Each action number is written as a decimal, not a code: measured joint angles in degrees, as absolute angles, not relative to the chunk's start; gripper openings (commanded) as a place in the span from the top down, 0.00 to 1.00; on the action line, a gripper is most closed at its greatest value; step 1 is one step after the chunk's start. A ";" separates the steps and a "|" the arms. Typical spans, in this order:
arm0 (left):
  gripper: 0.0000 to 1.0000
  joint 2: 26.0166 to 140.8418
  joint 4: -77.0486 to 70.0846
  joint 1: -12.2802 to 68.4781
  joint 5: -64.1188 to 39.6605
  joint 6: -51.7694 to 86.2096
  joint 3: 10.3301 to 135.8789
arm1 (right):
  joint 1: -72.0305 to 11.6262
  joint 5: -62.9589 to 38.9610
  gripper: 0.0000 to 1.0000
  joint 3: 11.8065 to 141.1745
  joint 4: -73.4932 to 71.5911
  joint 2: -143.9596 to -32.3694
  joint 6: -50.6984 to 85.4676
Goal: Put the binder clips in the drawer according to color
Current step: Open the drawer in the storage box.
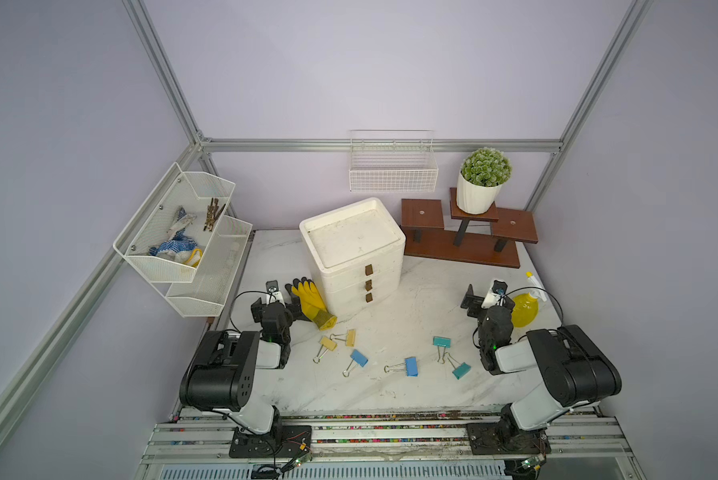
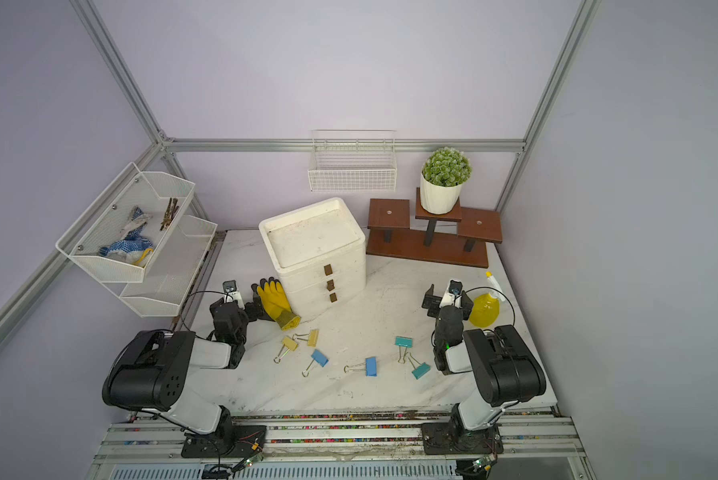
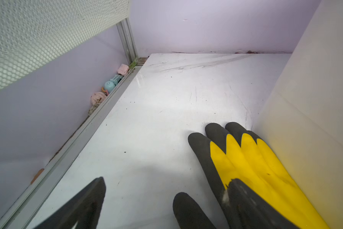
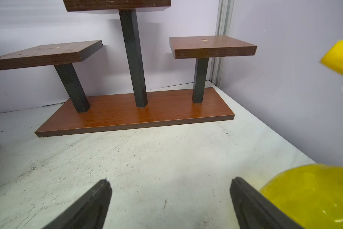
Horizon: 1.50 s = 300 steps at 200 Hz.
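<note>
Both top views: both arms crouched low over the white marbled tabletop (image 1: 390, 395), the left gripper (image 1: 275, 300) and the right gripper (image 1: 489, 297) each spread wide, with nothing between the jaws. The six binder clips (image 1: 411, 366) lay loose back toward the arm bases: two pale yellow nearest the left gripper, two blue midway, two teal nearest the right gripper. The boxy white plastic drawer chest (image 1: 351, 249) stood ahead and inward of the left gripper, all three drawers shut.

Left wrist view: one finger (image 3: 83, 206) hung over bare table, its partner over a yellow-and-black rubber glove (image 3: 256, 164) lying against the drawer chest.

Right wrist view: the fingers (image 4: 91, 204) stood well apart, a yellow plastic spray bottle (image 4: 309, 194) just beside one and a brown wooden stepped stand (image 4: 134, 117) ahead.
</note>
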<state>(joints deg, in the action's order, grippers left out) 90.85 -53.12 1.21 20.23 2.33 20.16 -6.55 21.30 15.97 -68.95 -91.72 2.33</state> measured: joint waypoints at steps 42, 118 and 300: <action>0.00 90.85 -53.08 1.21 20.23 2.33 20.16 | -6.55 21.30 0.01 15.97 -68.95 -91.72 2.33; 0.00 90.85 -53.08 1.21 20.23 2.35 20.16 | -6.55 21.30 0.01 15.97 -68.95 -91.72 2.33; 0.04 55.68 26.22 4.91 8.62 36.47 54.26 | -26.15 6.35 0.14 48.88 -1.17 -54.00 30.04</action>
